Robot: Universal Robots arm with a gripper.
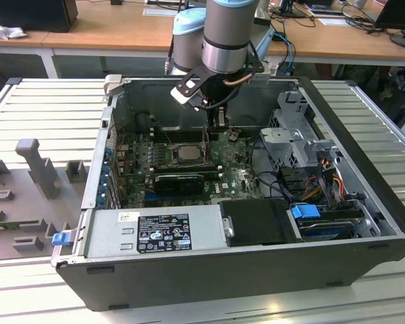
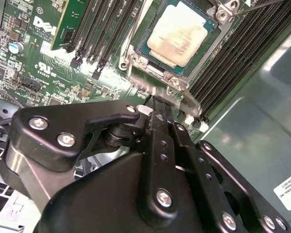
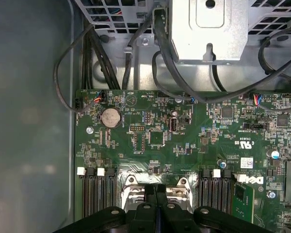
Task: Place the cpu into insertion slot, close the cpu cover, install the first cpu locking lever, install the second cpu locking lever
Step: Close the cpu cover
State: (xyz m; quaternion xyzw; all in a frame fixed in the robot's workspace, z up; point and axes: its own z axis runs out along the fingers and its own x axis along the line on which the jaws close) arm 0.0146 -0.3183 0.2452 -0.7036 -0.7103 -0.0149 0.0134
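The cpu (image 2: pixel 177 35), a square chip with a dull silver top, lies in the insertion slot (image 2: pixel 146 52) on the green board; in the exterior view the cpu (image 1: pixel 187 152) sits mid-board. The silver cpu cover (image 2: pixel 180 83) stands open beside the chip and leaves its edges uncovered. A thin wire locking lever (image 2: pixel 136 26) runs along one side of the socket, and another lever (image 2: pixel 262 4) shows at the far corner. My gripper (image 2: pixel 157 103) is shut, fingertips together with nothing visible between them, at the socket's edge. The gripper (image 1: pixel 217 120) hangs just behind the socket, and its fingertips (image 3: pixel 156 193) meet between silver frame corners.
Long black memory slots (image 2: pixel 94 34) flank the socket on both sides. A black card (image 1: pixel 179 181) lies in front of it. The metal drive cage (image 1: pixel 293 135) and cable bundles (image 1: pixel 317 182) stand at the exterior view's right, the power supply (image 1: pixel 155 233) at the front, the case wall (image 2: pixel 252 126) close by.
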